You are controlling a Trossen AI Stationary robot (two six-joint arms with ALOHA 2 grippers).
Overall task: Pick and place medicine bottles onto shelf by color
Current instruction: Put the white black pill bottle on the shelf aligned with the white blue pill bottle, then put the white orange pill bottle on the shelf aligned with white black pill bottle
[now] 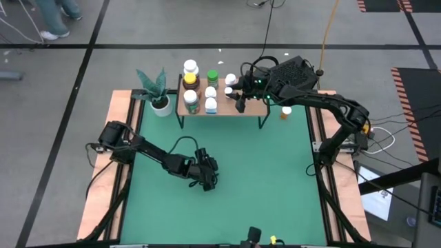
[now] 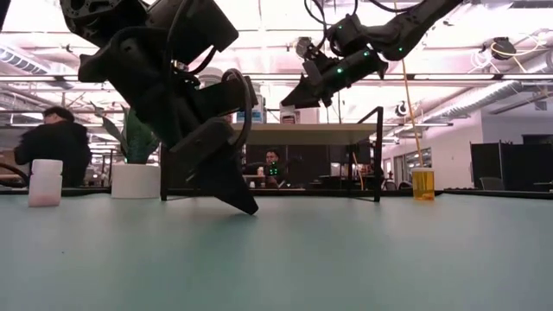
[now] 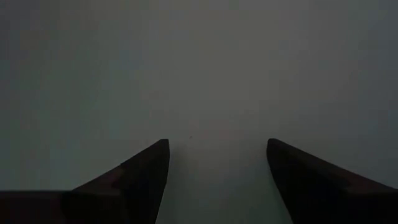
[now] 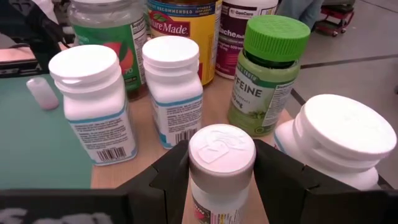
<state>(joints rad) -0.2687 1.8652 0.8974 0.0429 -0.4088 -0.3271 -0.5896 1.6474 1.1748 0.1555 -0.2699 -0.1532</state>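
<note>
— What's nearest to us?

— The left gripper [image 1: 207,180], low over the green table [image 1: 275,179], toward the near-left part of it. Its fingers [image 3: 137,180] stand apart with only bare table surface between them; they hold nothing. In the low view the tip [image 2: 233,194] points down and touches, or nearly touches, the table.

— And the bottles?

— Farther back. The shelf [image 1: 251,109], a light-wood board on thin black legs, stands at the far edge of the table, and most of the medicine bottles are gathered on its left half. The right gripper [image 1: 240,103] is over the shelf's middle, its two dark fingers [image 4: 165,180] closed against the sides of a small white-capped bottle [image 4: 221,163]. I can't tell whether that bottle's base rests on the board.

— What stands around it?

— Just beside it, a wide white-capped jar [image 4: 339,140]. Past the gripper, two white bottles with blue-edged labels [image 4: 93,102] stand side by side, and next to them a green bottle with a green cap [image 4: 267,74]. Behind those, a green-labelled jar [image 4: 109,31], a yellow-labelled bottle [image 4: 183,28] and a dark-labelled one [image 4: 245,25].

— Anything off the shelf?

— An orange bottle with a white cap [image 1: 286,112] on the table just right of the shelf, and a small white bottle [image 2: 45,182] at the left in the low view. A potted plant [image 1: 158,93] sits left of the shelf. People [image 2: 54,142] are in the room beyond.
</note>
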